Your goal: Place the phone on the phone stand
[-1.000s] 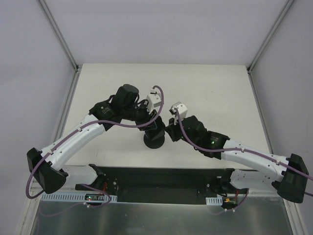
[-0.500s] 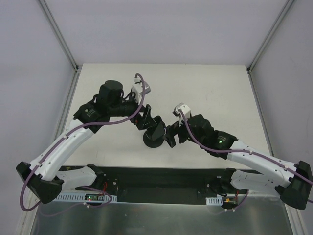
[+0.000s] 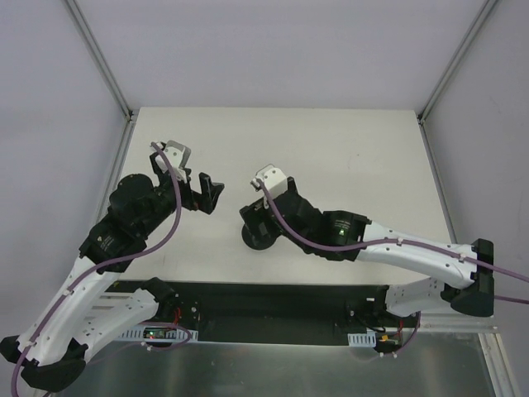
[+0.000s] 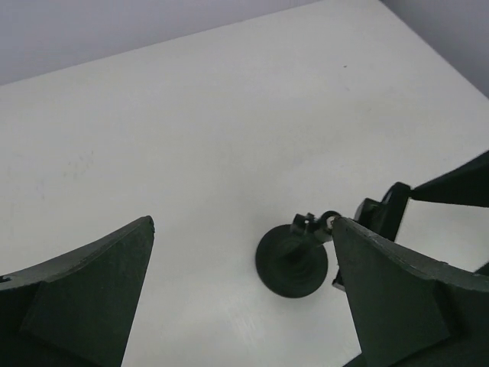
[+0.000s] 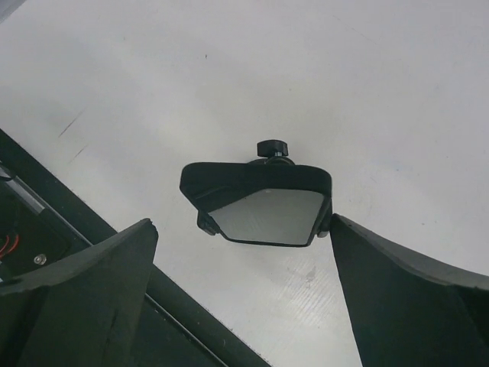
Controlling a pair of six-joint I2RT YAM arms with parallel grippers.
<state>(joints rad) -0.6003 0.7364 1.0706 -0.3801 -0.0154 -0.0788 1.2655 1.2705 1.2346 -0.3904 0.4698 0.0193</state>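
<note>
1. The slim, flat, all-black phone with rounded corners (image 5: 263, 206) sits on the small black phone stand with a round disc base (image 3: 258, 237). It lies crosswise and tilted, and its glossy face reflects pale light.
2. In the right wrist view, small black clips of the stand meet the phone's two short ends. A small round black knob (image 5: 272, 147) shows just behind its upper edge.
3. The stand rests on the matte white bench (image 3: 355, 149), a little left of the middle and towards the near side.
4. The right claw (image 5: 244, 222) is open. Its two dark fingers (image 5: 84, 294) stand wide apart on either side of the phone with one tip right at its edge, gripping nothing.
5. From above, the right arm reaches in from the right, and its wrist hangs over the stand and hides much of it.
6. The left claw (image 3: 210, 195) is also open and empty, its jaws spread wide.
7. The left claw sits off to the left of the stand, apart from it and above bare bench.
8. The left wrist view looks down on the stand's disc base and stem. The phone cannot be made out clearly there.
9. A purple cable (image 3: 175, 217) runs along each arm.
10. A flat black base plate (image 3: 273, 302) lies across the near edge between the arm mounts.
</note>
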